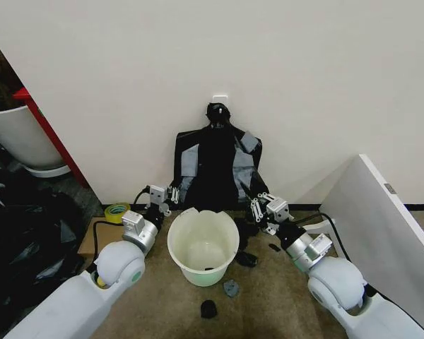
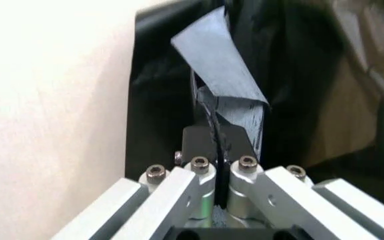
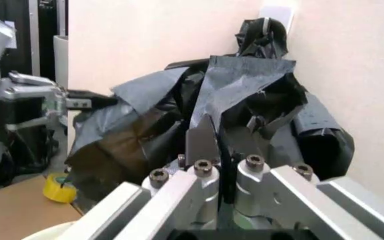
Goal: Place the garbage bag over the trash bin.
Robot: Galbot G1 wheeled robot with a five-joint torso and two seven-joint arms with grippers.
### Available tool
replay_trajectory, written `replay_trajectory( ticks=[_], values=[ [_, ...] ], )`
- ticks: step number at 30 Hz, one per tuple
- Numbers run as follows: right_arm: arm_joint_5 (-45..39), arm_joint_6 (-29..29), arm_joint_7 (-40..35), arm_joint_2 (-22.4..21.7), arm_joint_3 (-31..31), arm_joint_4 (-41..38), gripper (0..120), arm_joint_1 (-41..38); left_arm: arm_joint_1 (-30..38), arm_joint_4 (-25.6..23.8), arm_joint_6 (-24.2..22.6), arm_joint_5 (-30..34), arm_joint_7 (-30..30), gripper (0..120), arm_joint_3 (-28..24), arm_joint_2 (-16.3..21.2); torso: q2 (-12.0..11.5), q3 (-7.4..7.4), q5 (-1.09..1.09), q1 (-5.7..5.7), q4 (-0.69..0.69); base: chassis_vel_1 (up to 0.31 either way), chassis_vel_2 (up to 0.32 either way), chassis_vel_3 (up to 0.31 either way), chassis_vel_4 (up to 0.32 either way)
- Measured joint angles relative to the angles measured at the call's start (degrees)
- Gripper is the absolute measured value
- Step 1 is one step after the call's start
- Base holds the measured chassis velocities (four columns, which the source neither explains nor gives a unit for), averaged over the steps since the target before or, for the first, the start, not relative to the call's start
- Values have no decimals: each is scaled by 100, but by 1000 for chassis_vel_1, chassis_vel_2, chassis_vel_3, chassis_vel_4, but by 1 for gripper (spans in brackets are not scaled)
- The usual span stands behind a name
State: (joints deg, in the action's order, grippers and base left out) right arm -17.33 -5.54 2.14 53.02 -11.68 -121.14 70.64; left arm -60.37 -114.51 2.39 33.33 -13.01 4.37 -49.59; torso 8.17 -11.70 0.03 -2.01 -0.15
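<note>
The cream-white trash bin (image 1: 203, 244) stands open-mouthed on the floor between my arms. Behind it a flat bundle of black bags (image 1: 218, 120), knotted at the top, hangs on the wall. The garbage bag (image 1: 189, 159) is the bundle's front sheet, pulled forward in greyish flaps (image 2: 219, 65) (image 3: 245, 80). My left gripper (image 1: 173, 192) (image 2: 215, 135) is shut on its lower left edge. My right gripper (image 1: 256, 207) (image 3: 222, 137) pinches its lower right edge, fingers nearly together with film between them. Both grippers sit just behind the bin's rim, one on each side.
Small black scraps (image 1: 209, 308) lie on the floor in front of the bin. A yellow tape roll (image 1: 116, 211) rests on cardboard (image 1: 88, 236) at left, beside a heap of black bags (image 1: 21, 233) and a larger white tub (image 1: 18, 138). A white panel (image 1: 381, 226) leans at right.
</note>
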Motion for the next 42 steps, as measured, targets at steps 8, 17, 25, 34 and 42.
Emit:
replay_trajectory(
  ticks=[8, 17, 25, 34, 42],
  values=[
    [-684, 119, -165, -3, -91, -436, 0, 403, -922, -860, 230, 48, 78, 0, 829, 107, 0, 0, 0, 1, 2, 0, 0, 0, 0],
    [-1279, 311, -257, -89, -314, -1440, 0, 1137, -1918, -2079, 314, -13, 115, 0, 1187, 286, 2, 1, 0, 1, 0, 0, 0, 0, 0],
    [-1336, 350, -280, -21, -349, -1756, 0, 1514, -2284, -2415, 328, -52, 115, 0, 1218, 299, 2, 1, 0, 1, 0, 0, 0, 0, 0],
    [-1302, 399, -261, 227, -143, -1826, 0, 1771, -2663, -2607, 409, -207, 123, 0, 1268, 291, 2, 1, 0, 1, 1, 0, 0, 0, 0],
    [-1967, 863, -409, 528, -104, -1993, 0, 1369, -2332, -2724, 404, 36, 88, 0, 1271, 425, 1, 0, 1, 0, -1, 0, 0, 0, 0]
  ],
)
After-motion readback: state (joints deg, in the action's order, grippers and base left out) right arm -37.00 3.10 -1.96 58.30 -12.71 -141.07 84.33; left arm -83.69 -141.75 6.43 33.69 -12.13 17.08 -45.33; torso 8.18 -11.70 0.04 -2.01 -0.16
